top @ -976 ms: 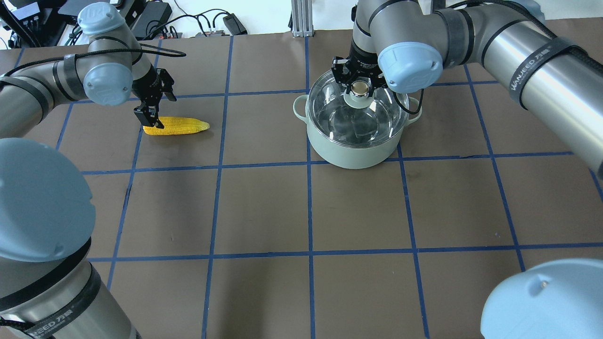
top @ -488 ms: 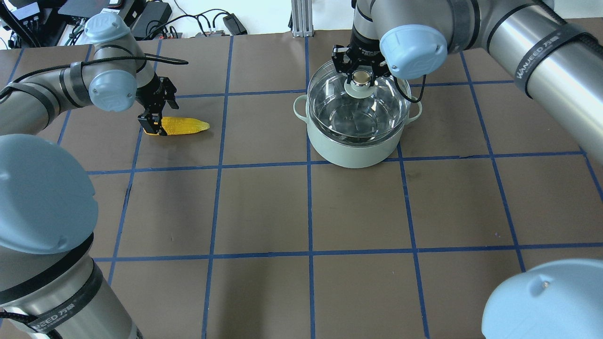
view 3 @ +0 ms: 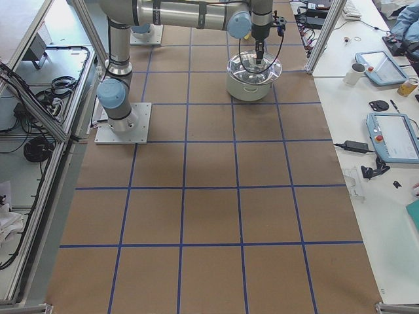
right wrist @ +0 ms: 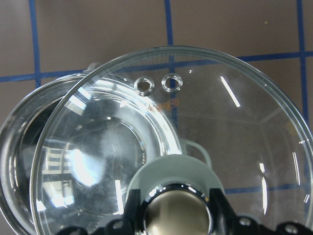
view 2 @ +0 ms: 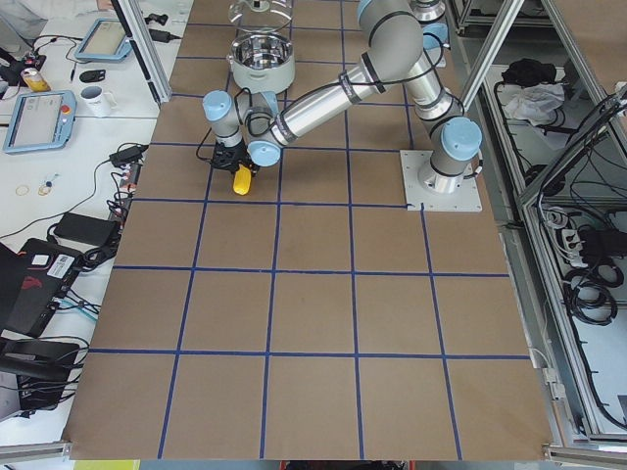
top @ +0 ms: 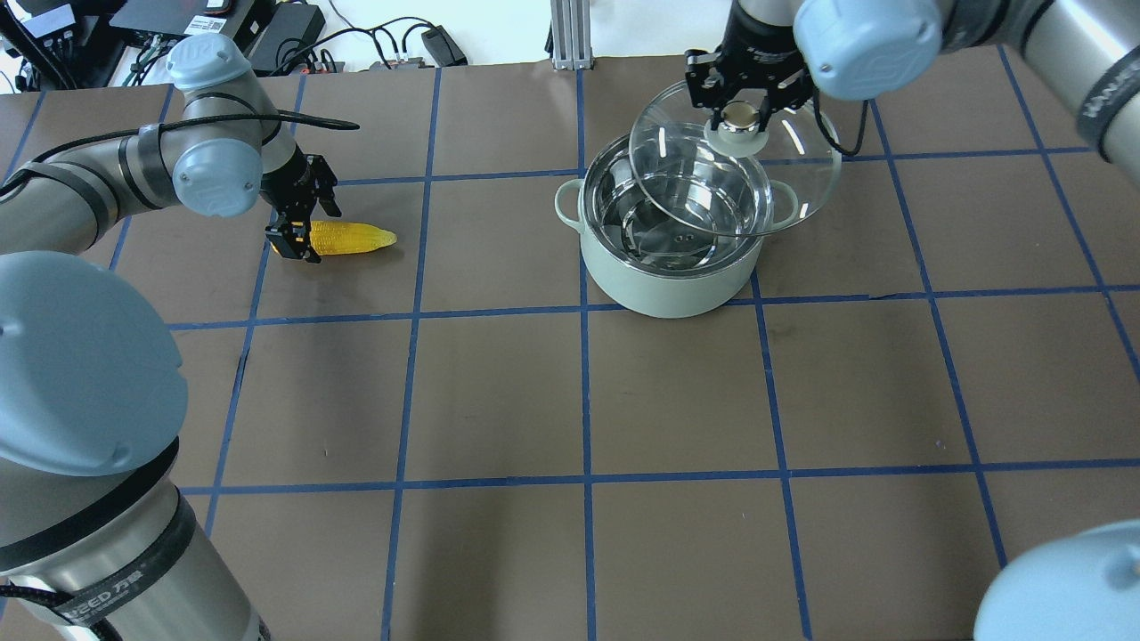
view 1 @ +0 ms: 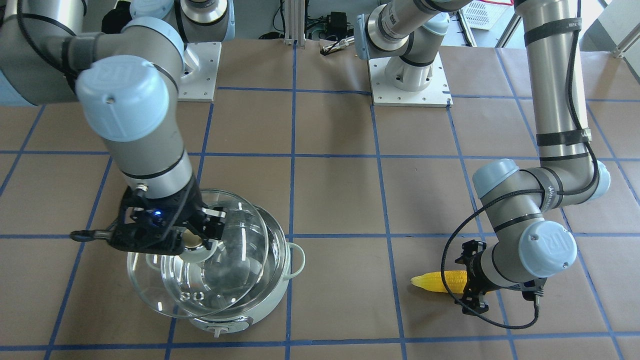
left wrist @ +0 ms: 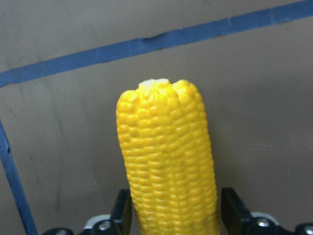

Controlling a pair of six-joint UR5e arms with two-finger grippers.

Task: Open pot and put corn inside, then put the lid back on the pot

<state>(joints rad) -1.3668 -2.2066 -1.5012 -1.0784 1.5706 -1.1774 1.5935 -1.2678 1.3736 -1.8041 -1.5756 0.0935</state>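
The mint-green pot [top: 668,276] stands on the table at the far right, its steel bowl uncovered and empty; it also shows in the front view [view 1: 260,312]. My right gripper [top: 737,120] is shut on the knob of the glass lid [top: 788,178] and holds it tilted above the pot's far right rim; the lid fills the right wrist view [right wrist: 234,127]. The yellow corn [top: 352,238] lies on the table at the far left. My left gripper [top: 297,240] is closing on its blunt end, with fingers [left wrist: 123,213] on both sides, not yet touching it.
Cables and power bricks [top: 294,36] lie past the far table edge. The arm bases [view 1: 407,80] stand at the robot's side. Side benches hold tablets and a mug [view 3: 357,73]. Blue tape lines grid the brown table.
My right gripper has lifted the lid off the pot and carried it up and to the right. My left gripper has come down over the corn's blunt end and is closing on it.
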